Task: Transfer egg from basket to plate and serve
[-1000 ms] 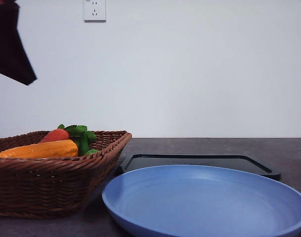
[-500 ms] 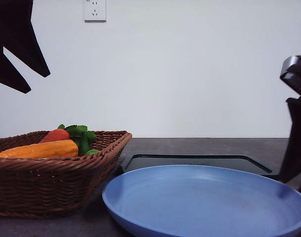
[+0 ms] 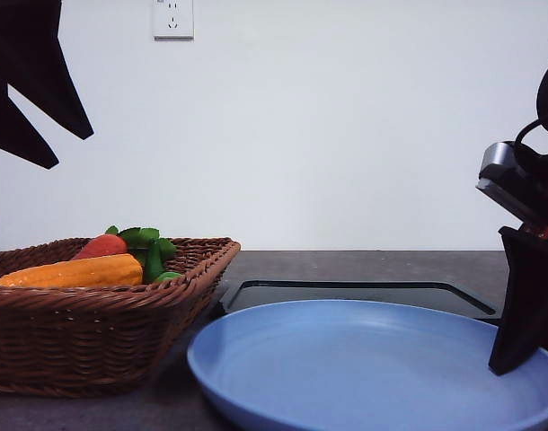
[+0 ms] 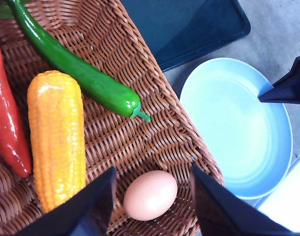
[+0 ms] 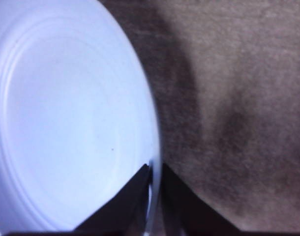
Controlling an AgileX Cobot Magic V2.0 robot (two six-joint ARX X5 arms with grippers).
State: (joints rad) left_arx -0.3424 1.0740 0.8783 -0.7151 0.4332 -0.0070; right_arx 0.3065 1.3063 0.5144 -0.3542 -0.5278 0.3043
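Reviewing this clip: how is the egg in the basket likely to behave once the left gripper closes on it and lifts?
The egg looks smooth and rounded, so it may slip between the left gripper fingers unless squeezed centrally. Its oval form suggests it could roll on the basket weave if nudged, or on the shallow plate afterwards. If real, its shell is probably fragile.

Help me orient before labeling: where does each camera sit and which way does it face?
Front: low at the table edge, facing forward over plate and basket; both arms show.
Left wrist: above the basket, looking down at the egg between the open left gripper.
Right wrist: looking down; right gripper straddles the plate rim.
All share the plate.
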